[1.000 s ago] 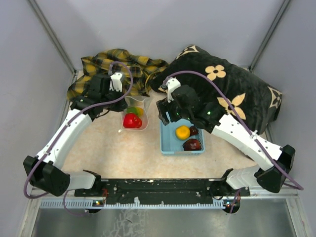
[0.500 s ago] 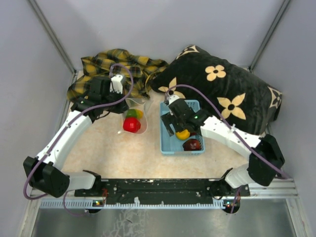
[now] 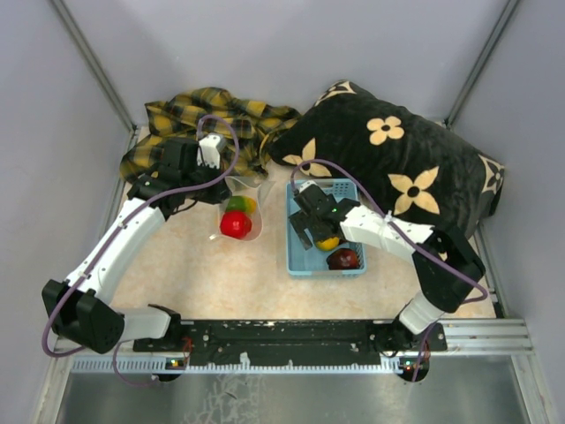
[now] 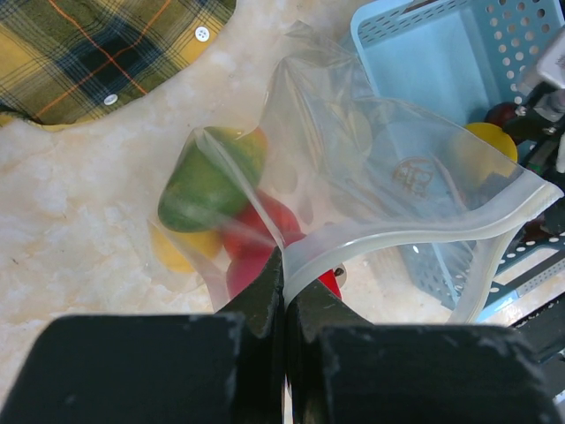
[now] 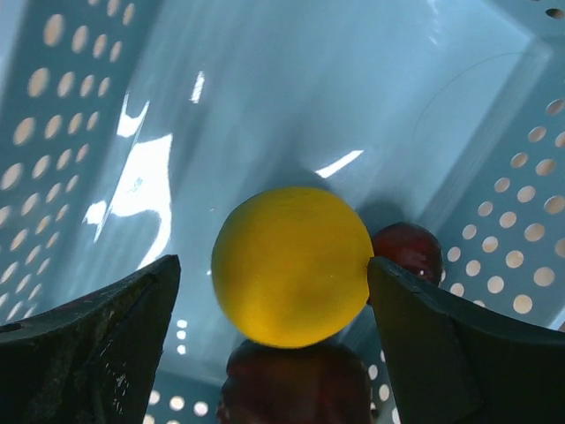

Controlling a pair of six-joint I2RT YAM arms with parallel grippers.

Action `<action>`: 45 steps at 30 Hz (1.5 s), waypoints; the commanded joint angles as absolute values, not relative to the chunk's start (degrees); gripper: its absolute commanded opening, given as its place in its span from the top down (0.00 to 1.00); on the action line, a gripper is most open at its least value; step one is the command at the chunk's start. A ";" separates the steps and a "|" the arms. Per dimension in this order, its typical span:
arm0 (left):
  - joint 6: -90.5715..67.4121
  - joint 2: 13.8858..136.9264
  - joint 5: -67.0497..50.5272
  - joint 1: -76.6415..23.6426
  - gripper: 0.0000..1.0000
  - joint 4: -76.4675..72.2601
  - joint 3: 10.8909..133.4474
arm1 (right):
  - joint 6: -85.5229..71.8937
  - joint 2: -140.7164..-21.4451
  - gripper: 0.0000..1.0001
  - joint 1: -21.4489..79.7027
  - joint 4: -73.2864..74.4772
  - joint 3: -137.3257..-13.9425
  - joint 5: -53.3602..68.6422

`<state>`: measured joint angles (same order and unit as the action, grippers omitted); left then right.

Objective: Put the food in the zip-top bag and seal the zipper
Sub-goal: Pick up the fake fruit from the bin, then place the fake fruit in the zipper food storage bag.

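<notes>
The clear zip-top bag stands open on the table, with a red fruit and a green-to-orange piece inside. My left gripper is shut on the bag's whitish zipper strip and holds the mouth open. It is at the bag's far-left rim in the top view. My right gripper is open and low inside the light-blue basket. Its fingers straddle a yellow fruit, also seen from above. The right finger touches the fruit. Two dark maroon fruits lie beside it.
A yellow plaid cloth lies behind the bag. A black pillow with cream flowers sits behind and to the right of the basket. Grey walls close in on both sides. The basket's perforated wall is close on my right gripper's left.
My right gripper has moved down into the basket and now sits around the yellow fruit. The left gripper and the bag have stayed put.
</notes>
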<state>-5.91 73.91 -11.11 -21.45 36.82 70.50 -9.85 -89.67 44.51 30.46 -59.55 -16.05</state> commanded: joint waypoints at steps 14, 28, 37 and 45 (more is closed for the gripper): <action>-5.33 72.29 -12.94 -21.10 1.00 34.45 70.04 | -8.61 -91.62 0.37 43.08 27.80 -58.93 -17.10; -5.64 72.64 -14.82 -21.09 1.00 34.16 70.20 | -8.67 -78.72 0.47 44.80 33.08 -64.93 -17.06; -5.90 73.20 -16.19 -20.99 1.00 34.14 70.42 | -6.98 -75.36 0.48 51.54 34.76 -73.92 -19.75; -6.06 73.55 -17.62 -21.01 1.00 34.16 70.44 | -3.80 -74.80 0.49 56.29 30.21 -81.01 -14.08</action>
<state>-5.96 73.91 -15.42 -21.32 35.97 70.28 -6.59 -77.30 54.43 34.68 -76.34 -17.34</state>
